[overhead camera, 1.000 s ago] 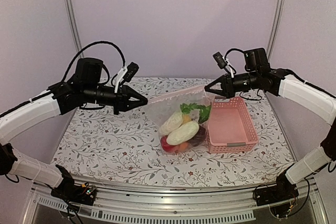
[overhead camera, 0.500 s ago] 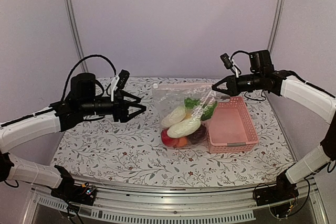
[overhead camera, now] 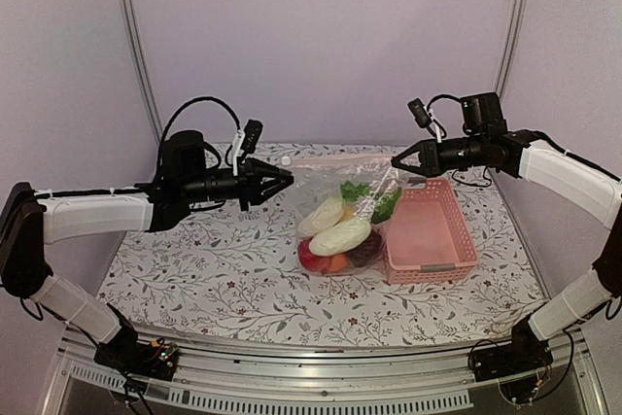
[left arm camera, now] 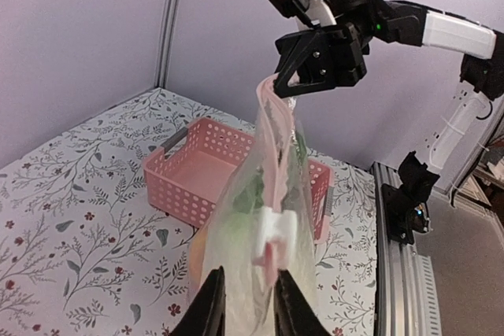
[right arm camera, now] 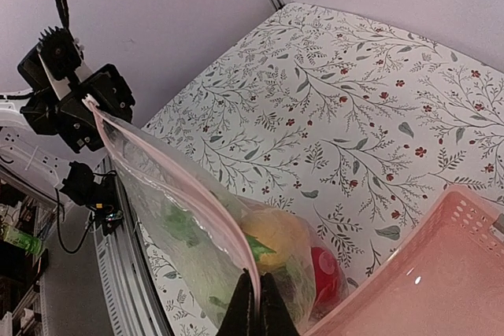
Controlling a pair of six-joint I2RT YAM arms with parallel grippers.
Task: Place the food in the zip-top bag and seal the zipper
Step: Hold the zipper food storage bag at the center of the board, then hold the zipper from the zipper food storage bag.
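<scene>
Hanging over the floral table (overhead camera: 194, 269), the clear, crinkly zip-top bag (overhead camera: 335, 187) is held up by its right top corner, where the right tool (overhead camera: 397, 159) is clamped tight on the pinkish zipper (overhead camera: 340, 156). The food (overhead camera: 338, 237) is seen through the plastic, low in the bag: white oblong pieces, green leaves, and red, orange and dark purple rounds. A pink basket (overhead camera: 465, 230) is set just beside it. The left tool (overhead camera: 287, 178) is shown at the zipper's left end with its jaws parted. Only the left wrist view shows the bag's edge between them and a white slider (left arm camera: 276, 230) just ahead. Whether they touch the bag cannot be told.
</scene>
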